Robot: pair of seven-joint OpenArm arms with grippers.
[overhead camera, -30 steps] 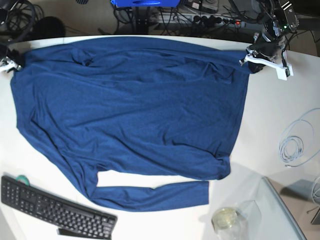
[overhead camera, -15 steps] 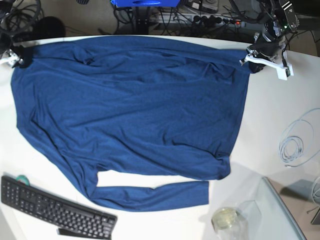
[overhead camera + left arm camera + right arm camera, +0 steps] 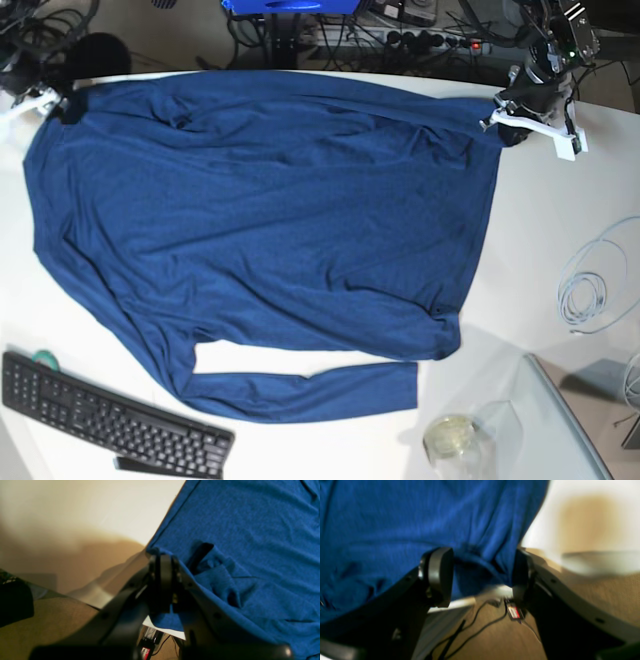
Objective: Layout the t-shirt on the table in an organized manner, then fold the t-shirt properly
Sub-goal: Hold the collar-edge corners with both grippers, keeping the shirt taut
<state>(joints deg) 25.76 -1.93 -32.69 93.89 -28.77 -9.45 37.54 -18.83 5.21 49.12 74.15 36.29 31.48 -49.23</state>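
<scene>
T-shirt [image 3: 260, 230] first, from the grips outward. Left pincer [image 3: 162, 580] pressed together on a bunched corner of the blue knit, right at the far edge of the counter [image 3: 560, 220], cloth draped over one black finger and stopping short of the rim. Right pincer [image 3: 480, 577] spread wide at the opposite far corner, pads [image 3: 440, 575] standing either side of the hem with nothing pinched between them; blurred there, so contact with the cloth hard to tell. Beyond the grips, garment lying spread face-flat across the white top, body broad and mostly smooth, faint ripples near the collar side. One long sleeve doubled back beneath the lower hem, running along the near edge just beside the keyboard [image 3: 110, 415]; other sleeve not clearly made out. Coiled white cable [image 3: 590, 290] and a clear jar [image 3: 455, 440] well apart from the cloth. By the look of it, layout nearly done, sleeve straightening perhaps left; folding not yet begun at all
</scene>
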